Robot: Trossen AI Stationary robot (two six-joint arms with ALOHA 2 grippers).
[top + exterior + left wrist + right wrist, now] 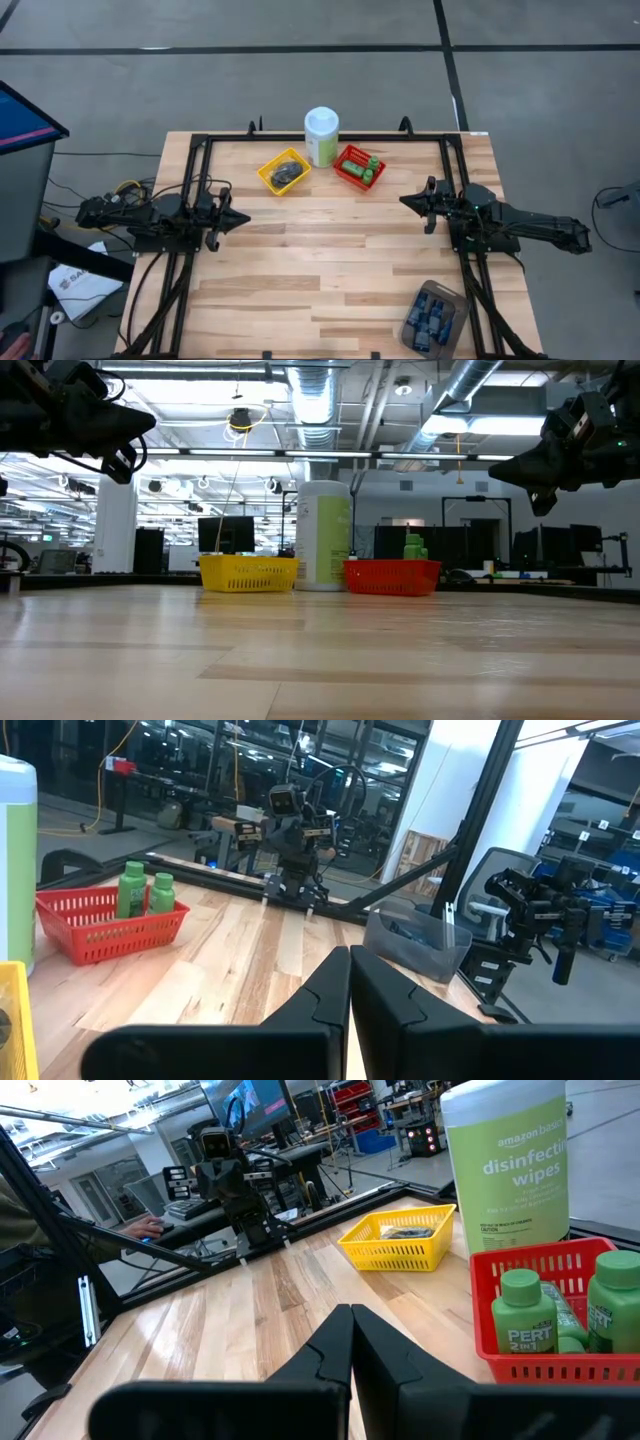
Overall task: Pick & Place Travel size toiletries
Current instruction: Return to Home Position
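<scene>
Short green bottles [372, 168] stand in the red basket [350, 168] at the table's far middle; they also show in the left wrist view [146, 890] and the right wrist view [525, 1314]. Dark clear-wrapped bundles [287, 173] lie in the yellow basket [270, 178]. Flat navy tubes [432, 318] fill the grey container [447, 296] near the table's near right corner. My left gripper [243, 216] hovers shut above the table's left side. My right gripper [405, 199] hovers shut above the right side. Both point toward the table's middle.
A tall pale green wipes canister with a white lid [321, 137] stands between the two baskets at the far edge. Bare wood [330, 250] lies between the two arms. A person's hand [150, 1227] shows beyond the table in the right wrist view.
</scene>
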